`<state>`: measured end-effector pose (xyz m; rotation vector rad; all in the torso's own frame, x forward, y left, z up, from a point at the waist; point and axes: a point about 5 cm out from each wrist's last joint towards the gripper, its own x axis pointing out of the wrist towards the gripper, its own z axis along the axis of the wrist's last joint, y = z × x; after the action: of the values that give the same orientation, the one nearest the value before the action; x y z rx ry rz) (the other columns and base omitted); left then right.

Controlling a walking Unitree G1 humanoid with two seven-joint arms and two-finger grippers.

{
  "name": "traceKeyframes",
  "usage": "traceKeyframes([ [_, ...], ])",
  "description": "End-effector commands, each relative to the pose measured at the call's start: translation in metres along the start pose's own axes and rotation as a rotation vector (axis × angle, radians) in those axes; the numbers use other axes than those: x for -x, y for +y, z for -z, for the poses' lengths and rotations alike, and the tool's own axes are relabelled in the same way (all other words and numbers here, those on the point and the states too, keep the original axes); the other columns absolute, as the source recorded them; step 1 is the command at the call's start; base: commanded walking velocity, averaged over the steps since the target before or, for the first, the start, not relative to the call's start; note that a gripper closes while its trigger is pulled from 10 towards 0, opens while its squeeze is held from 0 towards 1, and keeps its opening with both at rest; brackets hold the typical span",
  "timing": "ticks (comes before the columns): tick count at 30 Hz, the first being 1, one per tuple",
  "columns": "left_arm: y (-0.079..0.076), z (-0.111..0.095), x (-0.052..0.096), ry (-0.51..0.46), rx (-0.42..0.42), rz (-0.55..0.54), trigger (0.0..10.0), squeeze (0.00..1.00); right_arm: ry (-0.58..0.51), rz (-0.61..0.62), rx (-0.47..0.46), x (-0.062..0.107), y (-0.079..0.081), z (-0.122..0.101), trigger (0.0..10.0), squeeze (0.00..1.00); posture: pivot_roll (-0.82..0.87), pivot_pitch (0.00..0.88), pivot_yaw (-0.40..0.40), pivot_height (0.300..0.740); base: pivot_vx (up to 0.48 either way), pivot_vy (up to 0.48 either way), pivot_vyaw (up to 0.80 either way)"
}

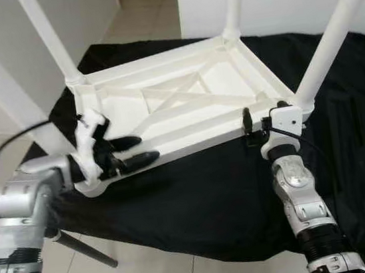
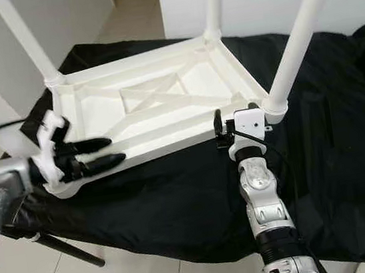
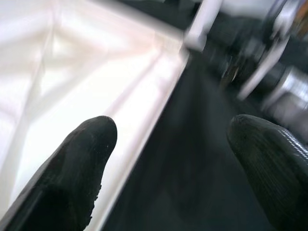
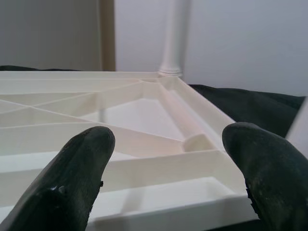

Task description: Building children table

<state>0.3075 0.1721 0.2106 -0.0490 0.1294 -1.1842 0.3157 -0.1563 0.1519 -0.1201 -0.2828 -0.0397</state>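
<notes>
Nearest the camera, the robot's two silver arms are seen reaching forward over a black cloth spread beneath the work. The left gripper is held at the near left corner of the white plastic table, its two black fingers parted and pointing along the near edge of the frame. The right gripper is placed at the near right corner, just beside the leg fitted there; in the right wrist view its fingers are seen spread wide, with the table's ribbed underside between them. The table is laid upside down on the cloth, and white legs are stood upright in all four of its corner sockets. Beyond it, tiled floor and white walls are seen.
</notes>
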Motion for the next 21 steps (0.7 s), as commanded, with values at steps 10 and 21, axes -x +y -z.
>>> traceKeyframes([
  [10,-0.021,-0.030,0.013,-0.137,-0.182,-0.125,10.0,0.00,0.004,-0.053,0.006,-0.003,0.009,0.004,10.0,0.00,0.00,0.000,0.005,0.740,0.000,0.000,0.00],
  [21,-0.049,-0.016,0.068,-0.101,-0.212,-0.255,10.0,0.00,0.056,-0.008,-0.013,-0.011,-0.002,0.014,10.0,0.00,0.06,0.000,-0.051,0.740,0.000,0.000,0.00],
])
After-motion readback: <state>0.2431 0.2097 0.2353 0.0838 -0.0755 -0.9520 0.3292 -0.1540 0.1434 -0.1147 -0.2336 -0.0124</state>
